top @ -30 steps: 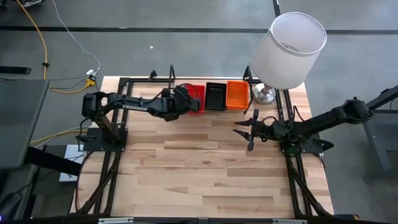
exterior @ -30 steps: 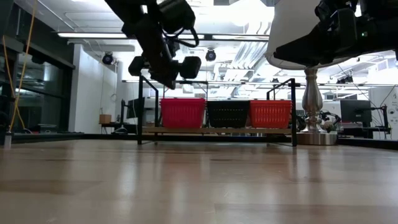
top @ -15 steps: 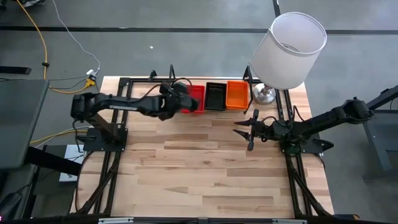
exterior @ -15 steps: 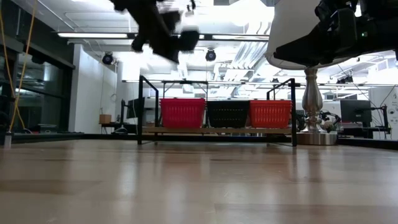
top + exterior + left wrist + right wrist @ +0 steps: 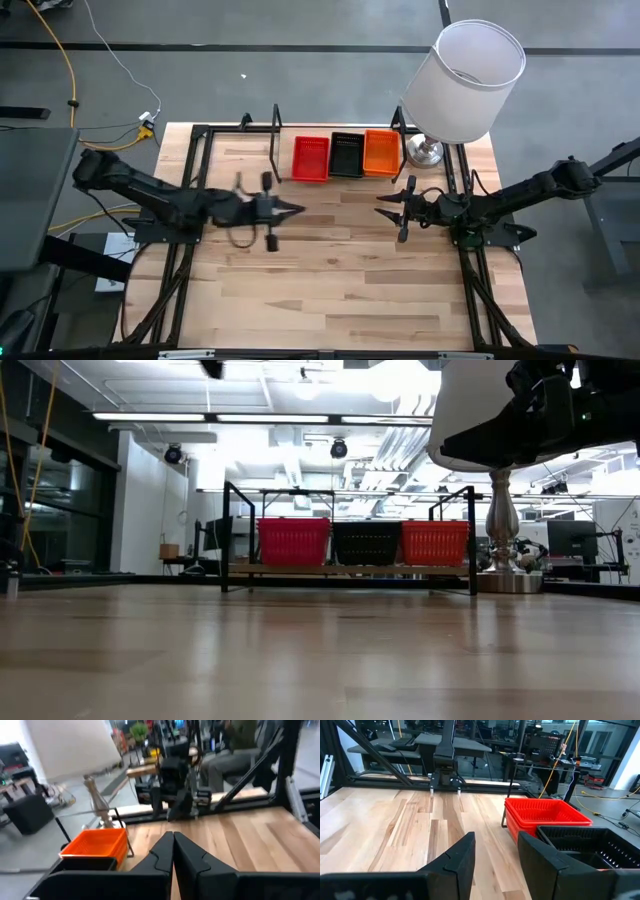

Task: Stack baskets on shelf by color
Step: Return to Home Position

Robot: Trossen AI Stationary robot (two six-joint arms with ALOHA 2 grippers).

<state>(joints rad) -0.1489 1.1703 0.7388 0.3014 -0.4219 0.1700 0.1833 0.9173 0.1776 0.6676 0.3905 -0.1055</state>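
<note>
A red basket (image 5: 311,158), a black basket (image 5: 347,154) and an orange basket (image 5: 381,152) stand side by side on the shelf's (image 5: 275,130) wood base at the table's far edge. They also show in the low view: red (image 5: 293,541), black (image 5: 366,543), orange (image 5: 435,542). My left gripper (image 5: 292,210) is shut and empty over the table, nearer than the shelf, pointing toward the table's right; its tips meet in the left wrist view (image 5: 173,840). My right gripper (image 5: 385,205) is open and empty, pointing toward the table's left, nearer than the orange basket (image 5: 497,845).
A lamp with a white shade (image 5: 463,80) and a metal foot (image 5: 424,152) stands at the far right, beside the orange basket. Black arm rails (image 5: 185,290) run along both table sides. Bare wood lies between the two grippers and toward the near edge. A person sits beyond the table (image 5: 235,750).
My left gripper has drawn back from the red basket on the shelf, gone up out of the low view and toward the table's near edge, and now points toward the table's right. The baskets have stayed in place.
</note>
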